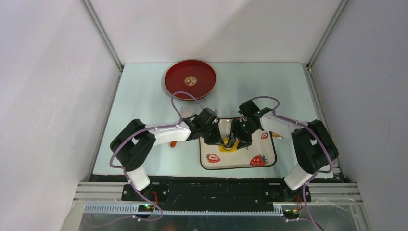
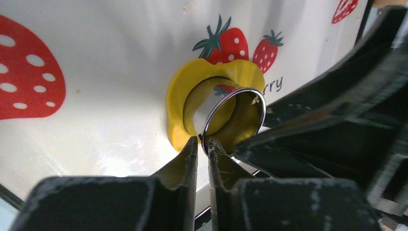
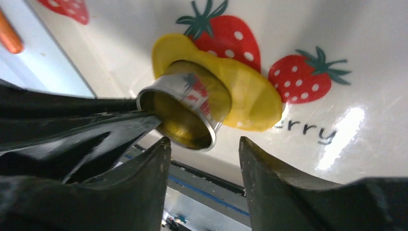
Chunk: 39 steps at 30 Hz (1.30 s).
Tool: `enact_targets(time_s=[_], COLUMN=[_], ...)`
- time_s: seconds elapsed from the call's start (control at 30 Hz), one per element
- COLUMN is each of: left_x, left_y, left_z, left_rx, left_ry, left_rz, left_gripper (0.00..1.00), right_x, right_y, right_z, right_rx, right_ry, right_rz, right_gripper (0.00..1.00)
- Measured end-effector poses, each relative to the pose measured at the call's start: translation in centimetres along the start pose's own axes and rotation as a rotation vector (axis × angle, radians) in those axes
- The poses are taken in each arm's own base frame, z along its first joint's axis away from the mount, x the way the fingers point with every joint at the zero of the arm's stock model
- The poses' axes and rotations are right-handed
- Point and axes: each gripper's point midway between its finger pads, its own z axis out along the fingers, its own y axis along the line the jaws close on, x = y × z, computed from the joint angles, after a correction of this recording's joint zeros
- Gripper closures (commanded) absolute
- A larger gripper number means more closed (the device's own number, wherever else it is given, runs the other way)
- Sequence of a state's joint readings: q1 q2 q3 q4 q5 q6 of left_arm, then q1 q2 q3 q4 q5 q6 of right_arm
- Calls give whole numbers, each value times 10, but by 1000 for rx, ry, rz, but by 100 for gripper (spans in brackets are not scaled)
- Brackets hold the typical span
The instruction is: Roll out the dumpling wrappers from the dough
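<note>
The dough (image 1: 227,145) is a flattened bright-yellow patch on the strawberry tray (image 1: 238,162). A shiny metal ring cutter (image 2: 234,115) stands tilted on the dough (image 2: 177,111). My left gripper (image 2: 203,143) is shut on the near rim of the cutter. My right gripper (image 3: 204,147) is open, its fingers on either side of the near rim of the cutter (image 3: 185,109), not touching it; the dough (image 3: 252,98) spreads out behind. In the top view both grippers (image 1: 215,134) (image 1: 240,134) meet over the dough. No separate round wrapper shows.
A red round plate (image 1: 190,79) with a small tan disc at its centre sits at the back of the table. An orange object (image 1: 173,144) lies left of the tray, another small one (image 1: 276,136) at its right edge. The enclosure walls stand on both sides.
</note>
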State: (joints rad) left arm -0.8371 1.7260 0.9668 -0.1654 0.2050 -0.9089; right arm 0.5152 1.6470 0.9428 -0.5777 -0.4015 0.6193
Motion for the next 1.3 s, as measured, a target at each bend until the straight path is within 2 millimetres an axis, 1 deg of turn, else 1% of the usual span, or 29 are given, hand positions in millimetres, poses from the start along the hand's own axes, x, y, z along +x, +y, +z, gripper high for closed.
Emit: enact_targets(time_s=[0.03,0.07,0.1,0.17,0.2,0.33,0.43,0.57,0.67,0.73,0.8,0.9,0.97,1.03,1.1,1.2,1.3], left_x=[0,1,2,5,6,8,1,-11,-20,-25,-29,-27,-19,-10,-4,-3,-5], left_y=[0,0,1,3,4,1,-7,-21,-24,-22,-14,3,21,34,38,37,36], left_z=[0,-1,-1,-3,-5,-21,-38,-61,-78,-86,-90,-88,-81,-74,-69,-65,-61], left_rx=[-2,-6,-10,-25,-33,-37,-15,34,66,85,106,153,156,145,146,164,173], left_ry=[2,5,8,12,15,12,-23,-86,-131,-158,-181,-197,-187,-163,-144,-138,-139], left_rz=[6,13,21,32,38,60,65,69,61,43,9,-72,-129,-163,-179,-181,-177], left_gripper=[75,70,66,62,61,52,47,40,37,36,38,45,47,49,52,54,57], right_x=[0,0,0,0,0,-7,-12,-15,-21,-28,-34,-37,-34,-28,-24,-18,-18], right_y=[3,6,9,15,18,34,40,33,22,13,3,-16,-29,-38,-44,-54,-56], right_z=[-4,-9,-13,-24,-30,-53,-66,-78,-87,-92,-95,-93,-84,-70,-57,-37,-27], right_rx=[-10,-23,-31,-54,-64,-104,-122,-117,-107,-106,-106,-106,-93,-81,-69,-50,-43], right_ry=[-6,-18,-26,-49,-59,-110,-140,-159,-177,-190,-203,-199,-168,-120,-84,-27,-5], right_rz=[-4,-13,-15,-27,-33,-58,-66,-46,-12,18,46,100,135,162,179,202,204], right_gripper=[35,32,28,22,21,14,10,11,14,19,30,34,34,34,36,39,42])
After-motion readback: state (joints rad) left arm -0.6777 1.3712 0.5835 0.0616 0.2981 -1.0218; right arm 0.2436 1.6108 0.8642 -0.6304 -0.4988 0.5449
